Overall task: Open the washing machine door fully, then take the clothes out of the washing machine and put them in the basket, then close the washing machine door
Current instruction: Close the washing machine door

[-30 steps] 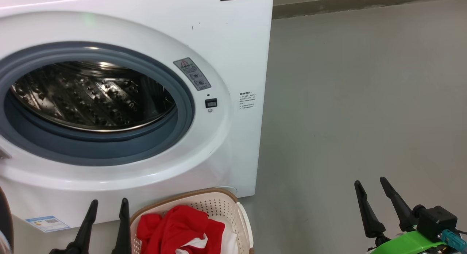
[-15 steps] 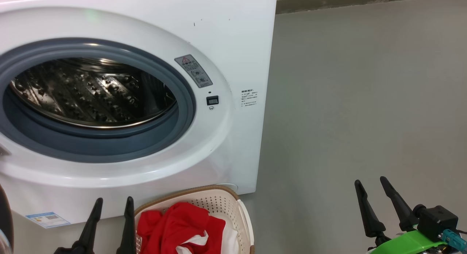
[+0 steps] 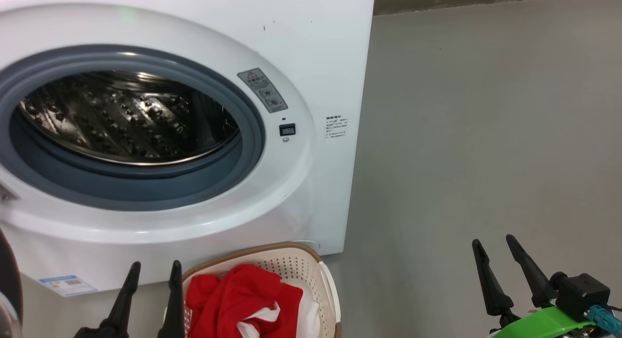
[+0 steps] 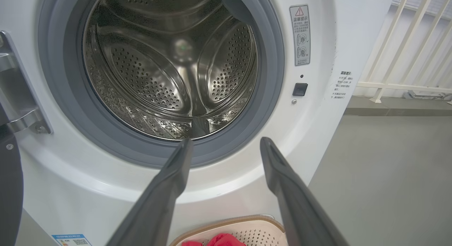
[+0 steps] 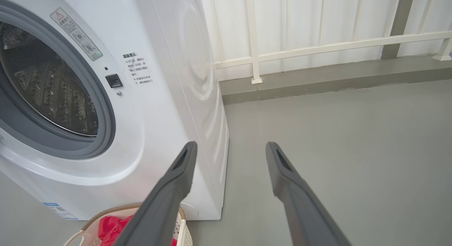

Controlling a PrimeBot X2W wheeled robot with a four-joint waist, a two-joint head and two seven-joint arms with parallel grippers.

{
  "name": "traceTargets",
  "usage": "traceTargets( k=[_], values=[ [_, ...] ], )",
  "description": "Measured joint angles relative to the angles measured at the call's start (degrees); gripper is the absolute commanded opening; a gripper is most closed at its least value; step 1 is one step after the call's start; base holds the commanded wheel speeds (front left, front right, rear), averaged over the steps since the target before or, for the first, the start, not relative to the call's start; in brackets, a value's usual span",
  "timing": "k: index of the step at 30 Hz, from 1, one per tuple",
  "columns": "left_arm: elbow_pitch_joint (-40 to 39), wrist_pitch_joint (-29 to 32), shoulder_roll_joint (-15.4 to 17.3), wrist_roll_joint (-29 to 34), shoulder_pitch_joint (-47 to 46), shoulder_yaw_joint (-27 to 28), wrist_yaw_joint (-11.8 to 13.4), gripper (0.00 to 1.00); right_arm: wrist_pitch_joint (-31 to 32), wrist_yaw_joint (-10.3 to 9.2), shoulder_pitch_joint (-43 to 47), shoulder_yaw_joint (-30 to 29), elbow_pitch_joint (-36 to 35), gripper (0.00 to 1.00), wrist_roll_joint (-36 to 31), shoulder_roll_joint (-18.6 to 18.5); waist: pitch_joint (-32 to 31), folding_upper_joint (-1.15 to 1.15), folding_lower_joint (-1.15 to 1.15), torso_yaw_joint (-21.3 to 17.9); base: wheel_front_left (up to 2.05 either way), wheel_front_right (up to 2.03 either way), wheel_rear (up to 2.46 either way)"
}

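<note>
Head view: the left gripper (image 3: pixel 156 263), fingers wide apart and empty, stands just left of the basket (image 3: pixel 291 249), in which the clothes (image 3: pixel 243 294) lie. The right gripper (image 3: pixel 492 239), equally wide, is well off to the right.

Left wrist view: the washing machine (image 4: pixel 317 108) shows its drum (image 4: pixel 169 72) ahead of the fingers, and the washing machine door (image 4: pixel 9 189) is a dark edge at far left.

Right wrist view: the floor (image 5: pixel 335 126) lies ahead.

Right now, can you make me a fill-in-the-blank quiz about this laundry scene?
1. The red clothes lie in the ____.
2. The drum of the washing machine is ____ of laundry.
3. The left gripper and the right gripper are both ____, not shut.
Missing words: basket; empty; open.
</note>
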Motion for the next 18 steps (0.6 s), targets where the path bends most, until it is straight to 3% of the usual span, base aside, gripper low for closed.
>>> traceTargets(
  k=[13,18],
  values=[
    [-0.02,0.00,0.01,0.00,-0.18,-0.40,0.00,1.00,0.00,0.00,-0.01,0.01,-0.01,1.00,0.00,0.00,0.76,0.00,0.00,0.80,-1.22,1.21,0.01],
    [-0.09,0.00,0.02,0.00,-0.19,-0.66,0.00,1.00,0.00,0.00,-0.01,0.01,-0.02,1.00,0.00,0.01,1.10,0.00,0.00,1.07,-0.57,0.57,0.00]
  ],
)
